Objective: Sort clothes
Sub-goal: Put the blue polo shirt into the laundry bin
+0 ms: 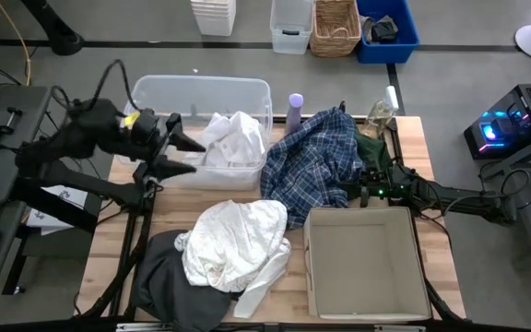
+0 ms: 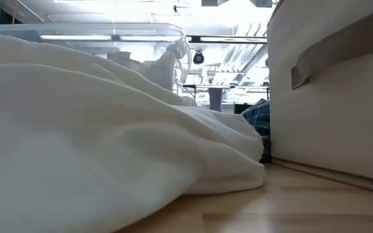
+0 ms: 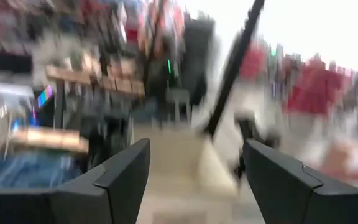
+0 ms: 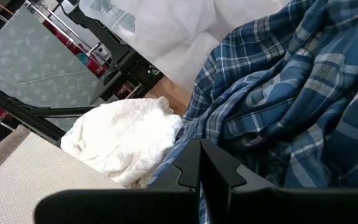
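Observation:
A blue-and-white plaid shirt (image 1: 313, 161) lies crumpled at mid-table, with a dark green garment (image 1: 372, 148) at its right. A white garment (image 1: 233, 138) lies in the clear bin (image 1: 155, 92). A cream garment (image 1: 238, 242) rests on the table and partly on a dark grey garment (image 1: 175, 277). My left gripper (image 1: 192, 155) is open and empty above the bin's near left part; its fingers stand wide apart in the left wrist view (image 3: 197, 168). My right gripper (image 1: 365, 189) is shut at the plaid shirt's right near edge. My right gripper (image 4: 201, 149) is shut at the plaid shirt's edge (image 4: 173, 171), coming nearly level from the table's right. The shut fingers hide any place of contact, so whether they hold cloth, and in what layers or fold, cannot be told. The shirt lies slack on the table.
A beige fabric box (image 1: 367, 263) stands open at the near right, just in front of my right gripper. A lilac bottle (image 1: 295, 109) stands at the far edge beside the bin. Beyond the table stand baskets and a blue crate (image 1: 387, 32).

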